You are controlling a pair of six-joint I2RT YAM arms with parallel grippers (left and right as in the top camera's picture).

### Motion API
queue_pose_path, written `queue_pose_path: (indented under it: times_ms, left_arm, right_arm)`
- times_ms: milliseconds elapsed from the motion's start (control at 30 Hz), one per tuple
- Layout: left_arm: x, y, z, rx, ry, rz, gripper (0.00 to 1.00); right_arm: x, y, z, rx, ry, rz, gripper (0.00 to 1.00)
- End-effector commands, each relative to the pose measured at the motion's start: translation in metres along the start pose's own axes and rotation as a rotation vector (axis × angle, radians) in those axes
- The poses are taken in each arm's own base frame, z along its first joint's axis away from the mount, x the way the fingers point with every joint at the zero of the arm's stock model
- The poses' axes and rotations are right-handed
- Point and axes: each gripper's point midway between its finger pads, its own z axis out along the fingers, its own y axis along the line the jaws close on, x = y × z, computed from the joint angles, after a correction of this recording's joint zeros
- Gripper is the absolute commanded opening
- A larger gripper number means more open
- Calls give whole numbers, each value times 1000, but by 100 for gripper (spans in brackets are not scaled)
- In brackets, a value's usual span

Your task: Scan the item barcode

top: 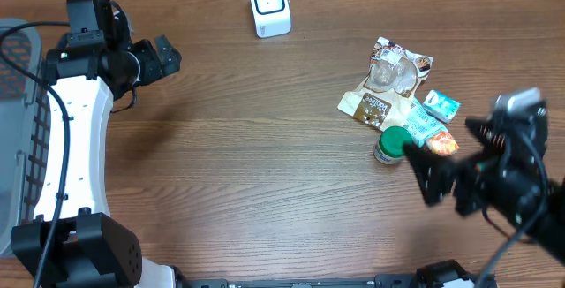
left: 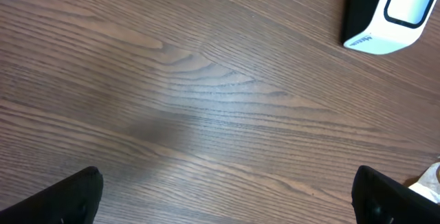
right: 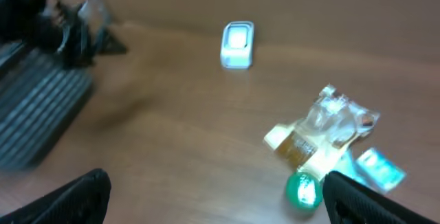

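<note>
Scanner [top: 269, 5]: white unit with a dark window, standing on the wooden table [top: 265, 173]; we take it as our landmark throughout.
Items: we see a small pile to the right of the scanner and nearer the robot, well apart from it. It holds a clear snack bag [top: 395, 78], a green-capped bottle [top: 389, 144] at the pile's near edge, a teal packet [top: 440, 104] and an orange-and-teal packet [top: 430, 134]. Barcodes are too small for us to make out.
Left gripper [top: 169, 57]: left of the scanner and slightly nearer the robot, well apart from it. We find its jaws spread wide with nothing between them, and its wrist view shows bare wood below.
Right gripper [top: 439, 142]: far right of the scanner, at the pile's robot side. We read its jaws as fully parted and empty, well above the table and not touching the bottle.
Basket [top: 19, 76]: grey and slatted, far left of the scanner, beyond the left arm.
</note>
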Motion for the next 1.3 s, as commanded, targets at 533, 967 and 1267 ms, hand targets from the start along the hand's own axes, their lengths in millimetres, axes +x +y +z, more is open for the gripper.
queue_pose_path:
  times_ms: [533, 967, 1267]
  left_arm:
    - [-3, 1, 0, -5, -7, -3, 100]
    - [-3, 1, 0, -5, -7, -3, 100]
    - [-3, 1, 0, -5, -7, -3, 100]
  right_arm:
    - [71, -61, 70, 133, -585, -106, 100]
    - [144, -71, 110, 102, -663, -129, 100]
    - [188, -83, 140, 113, -513, -87, 100]
